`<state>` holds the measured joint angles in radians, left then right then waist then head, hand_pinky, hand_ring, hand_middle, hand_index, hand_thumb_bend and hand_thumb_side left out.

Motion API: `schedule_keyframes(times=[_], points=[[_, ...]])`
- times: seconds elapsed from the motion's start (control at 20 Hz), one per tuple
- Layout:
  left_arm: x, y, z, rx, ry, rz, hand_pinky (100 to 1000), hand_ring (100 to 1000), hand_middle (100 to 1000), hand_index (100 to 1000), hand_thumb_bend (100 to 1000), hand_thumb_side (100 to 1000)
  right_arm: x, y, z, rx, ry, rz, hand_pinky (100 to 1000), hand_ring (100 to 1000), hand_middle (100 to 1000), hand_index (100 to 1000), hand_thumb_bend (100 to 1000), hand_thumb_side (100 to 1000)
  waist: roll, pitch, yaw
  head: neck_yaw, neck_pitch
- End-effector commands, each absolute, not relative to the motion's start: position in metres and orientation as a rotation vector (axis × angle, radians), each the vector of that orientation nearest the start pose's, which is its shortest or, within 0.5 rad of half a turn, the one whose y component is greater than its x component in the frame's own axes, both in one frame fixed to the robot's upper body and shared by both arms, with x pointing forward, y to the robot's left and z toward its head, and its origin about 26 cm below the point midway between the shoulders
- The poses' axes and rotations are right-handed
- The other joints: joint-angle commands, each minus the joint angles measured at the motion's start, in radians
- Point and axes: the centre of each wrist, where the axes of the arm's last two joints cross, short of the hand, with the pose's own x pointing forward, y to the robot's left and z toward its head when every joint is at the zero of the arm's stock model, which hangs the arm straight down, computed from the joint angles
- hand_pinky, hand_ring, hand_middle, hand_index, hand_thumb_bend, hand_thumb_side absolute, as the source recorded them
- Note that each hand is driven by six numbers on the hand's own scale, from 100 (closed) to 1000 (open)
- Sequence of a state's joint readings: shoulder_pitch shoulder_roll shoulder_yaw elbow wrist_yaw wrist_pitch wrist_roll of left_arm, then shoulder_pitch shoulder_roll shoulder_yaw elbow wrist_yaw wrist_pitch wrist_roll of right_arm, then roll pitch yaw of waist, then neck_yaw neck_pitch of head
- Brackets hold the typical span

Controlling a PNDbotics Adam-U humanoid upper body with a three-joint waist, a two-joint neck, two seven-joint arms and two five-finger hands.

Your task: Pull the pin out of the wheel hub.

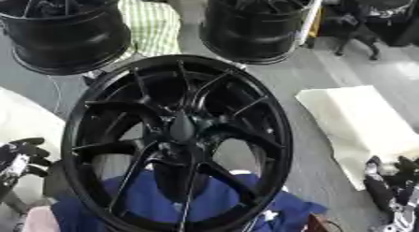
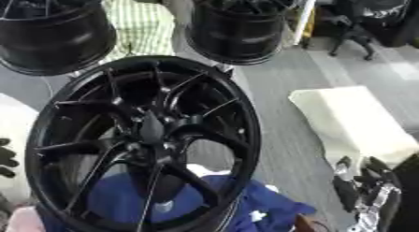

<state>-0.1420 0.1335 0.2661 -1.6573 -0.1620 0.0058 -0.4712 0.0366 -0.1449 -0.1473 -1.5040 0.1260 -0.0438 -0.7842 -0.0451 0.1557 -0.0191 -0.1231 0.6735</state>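
- A black wheel hub [image 1: 178,142] stands tilted at centre on a blue cloth [image 1: 139,200], its spoked face turned up to the camera, apparently so the centre can be reached.
- No pin can be made out.
- The left hand [image 1: 20,158] and right hand [image 2: 364,191] wait at the lower corners, fingers relaxed, holding nothing.
- Two more wheels [image 1: 65,32] stand behind.
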Motion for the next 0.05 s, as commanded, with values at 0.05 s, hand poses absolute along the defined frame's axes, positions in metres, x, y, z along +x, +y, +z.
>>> schedule_keyframes(times=[0.05], points=[[0.3037, 0.3374, 0.0630, 0.121, -1.691, -0.451, 555, 609, 579, 774, 100, 638, 0.2590, -0.3267, -0.0276, -0.961, -1.485, -0.514, 381, 519, 655, 740, 258, 212, 0.003, -0.008, -0.002, -0.002, -0.017]])
